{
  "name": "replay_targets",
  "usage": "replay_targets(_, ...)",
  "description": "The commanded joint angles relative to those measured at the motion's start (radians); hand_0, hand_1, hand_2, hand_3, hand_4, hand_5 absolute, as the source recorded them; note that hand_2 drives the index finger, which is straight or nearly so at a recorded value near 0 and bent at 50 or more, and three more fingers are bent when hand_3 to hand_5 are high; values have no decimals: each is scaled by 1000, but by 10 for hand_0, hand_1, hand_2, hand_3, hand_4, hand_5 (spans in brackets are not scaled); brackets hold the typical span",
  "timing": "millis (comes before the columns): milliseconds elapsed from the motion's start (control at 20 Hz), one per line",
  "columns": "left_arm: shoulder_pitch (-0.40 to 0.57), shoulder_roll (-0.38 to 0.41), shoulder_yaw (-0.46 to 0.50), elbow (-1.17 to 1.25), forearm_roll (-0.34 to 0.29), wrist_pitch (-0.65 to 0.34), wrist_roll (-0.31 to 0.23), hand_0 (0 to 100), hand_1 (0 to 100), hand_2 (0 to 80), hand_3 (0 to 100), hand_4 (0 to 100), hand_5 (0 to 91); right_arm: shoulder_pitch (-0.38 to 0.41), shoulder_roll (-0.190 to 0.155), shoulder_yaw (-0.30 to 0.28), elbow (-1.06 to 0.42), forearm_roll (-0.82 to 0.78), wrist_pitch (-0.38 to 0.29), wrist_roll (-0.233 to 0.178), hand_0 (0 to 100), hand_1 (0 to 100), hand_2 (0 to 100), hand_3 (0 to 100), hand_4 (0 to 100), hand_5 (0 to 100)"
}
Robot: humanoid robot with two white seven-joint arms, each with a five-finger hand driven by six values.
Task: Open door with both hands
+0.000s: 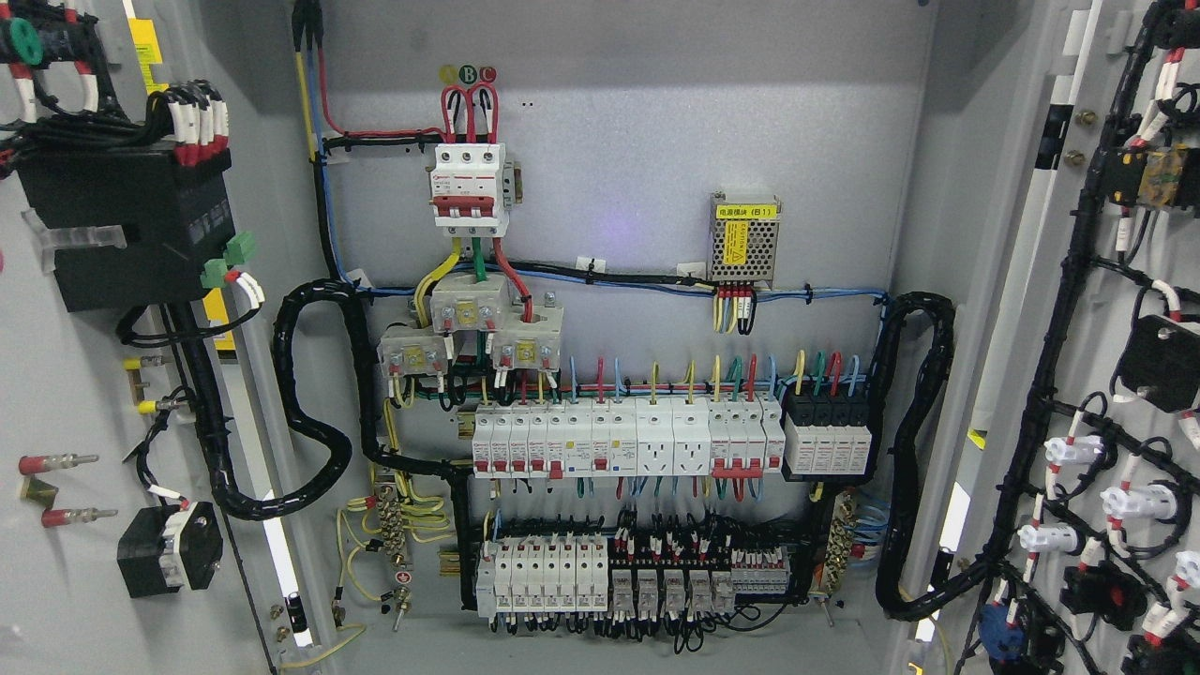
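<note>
Both doors, the left door (pixel 84 394) and right door (pixel 1106 375), stand swung wide showing the breaker panel (pixel 619 375), so opening looks finished; my hands are out of view, fingers' state unknowable.

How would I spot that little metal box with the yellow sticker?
Start at the grey back panel of the open cabinet and look right of centre. The perforated metal box sits alone there, above the breaker rows; only it has a mesh casing.

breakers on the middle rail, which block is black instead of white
The black four-module block at the rail's right end, under the yellow, green, red and blue wires; the other units on the rail are white.
</note>
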Motion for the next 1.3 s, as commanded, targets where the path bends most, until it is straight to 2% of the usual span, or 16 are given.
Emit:
replay_targets(0, 0, -1, 0, 0, 0, 0, 0, 0, 0, 0, 17, 0, 0, -35, 14, 64, 35, -1, -2, -44, 223, 0, 0, 0, 0, 0)
replay_targets(200, 0, -1, 0, 0, 0, 0, 0, 0, 0, 0, 17, 0, 0, -66, 16, 64, 54, -3, -2, -83, 223, 0, 0, 0, 0, 0)
replay_targets(901, 0, -1, 0, 0, 0, 0, 0, 0, 0, 0, 18, 0, 0, -112, 20, 93, 63, -6, -8, -80, 224, 0, 0, 0, 0, 0)
replay_targets(1101, 0, 1, 0, 0, 0, 0, 0, 0, 0, 0, 18, 0, 0, -95, 19, 64, 65, -3, -4, -78, 224, 0, 0, 0, 0, 0)
replay_targets(1251, 0, -1, 0, 0, 0, 0, 0, 0, 0, 0, 18, 0, 0, -39, 8, 15, 60, -6, -1, -78, 224, 0, 0, 0, 0, 0)
